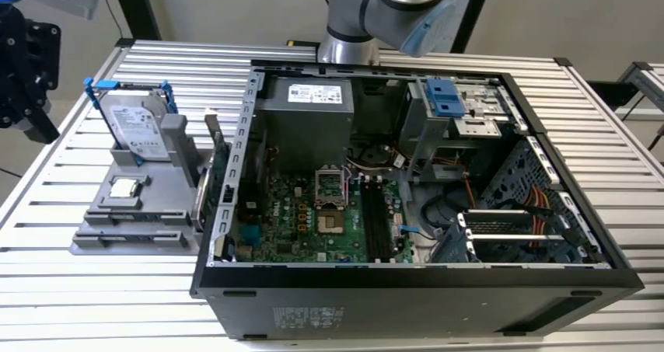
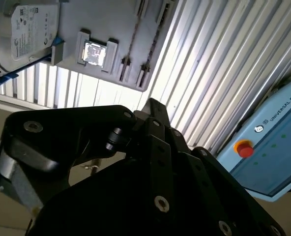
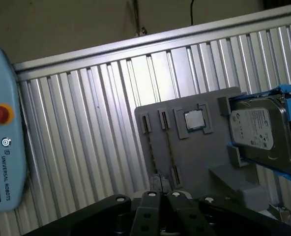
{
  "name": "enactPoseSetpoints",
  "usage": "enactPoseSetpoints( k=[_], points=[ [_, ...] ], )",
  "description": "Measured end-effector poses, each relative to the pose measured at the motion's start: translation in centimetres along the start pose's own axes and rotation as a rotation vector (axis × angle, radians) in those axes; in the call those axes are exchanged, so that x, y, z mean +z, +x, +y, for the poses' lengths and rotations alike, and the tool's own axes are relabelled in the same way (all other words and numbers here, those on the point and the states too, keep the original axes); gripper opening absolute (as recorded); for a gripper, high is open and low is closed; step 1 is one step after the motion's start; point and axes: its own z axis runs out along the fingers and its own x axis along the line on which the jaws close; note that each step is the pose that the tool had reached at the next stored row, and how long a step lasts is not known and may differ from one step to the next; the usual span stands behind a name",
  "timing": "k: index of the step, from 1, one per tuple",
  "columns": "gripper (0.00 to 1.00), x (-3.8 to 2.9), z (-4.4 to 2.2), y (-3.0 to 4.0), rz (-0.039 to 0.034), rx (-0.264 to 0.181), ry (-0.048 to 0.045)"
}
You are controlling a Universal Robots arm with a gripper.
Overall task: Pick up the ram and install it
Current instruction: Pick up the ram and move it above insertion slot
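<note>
Long, thin, dark-greenish ram (image 1: 204,193) on edge, just outside the computer case (image 1: 415,280) wall

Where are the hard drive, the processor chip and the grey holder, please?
hard drive (image 1: 135,127): exterior view, silver labelled face.
processor chip (image 3: 193,119): first wrist view, middle of its lid.
grey holder (image 3: 199,157): first wrist view, bare flat plate.

hard drive (image 3: 258,132), pendant (image 3: 0,147) — both cut by edges
</note>
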Motion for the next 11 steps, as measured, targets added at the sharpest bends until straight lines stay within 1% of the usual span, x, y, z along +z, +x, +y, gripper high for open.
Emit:
enactPoseSetpoints(
  k=[11],
  points=[
    [0.00, 0.00, 0.00, 0.00, 0.0045, -0.105, -0.0004]
  ],
)
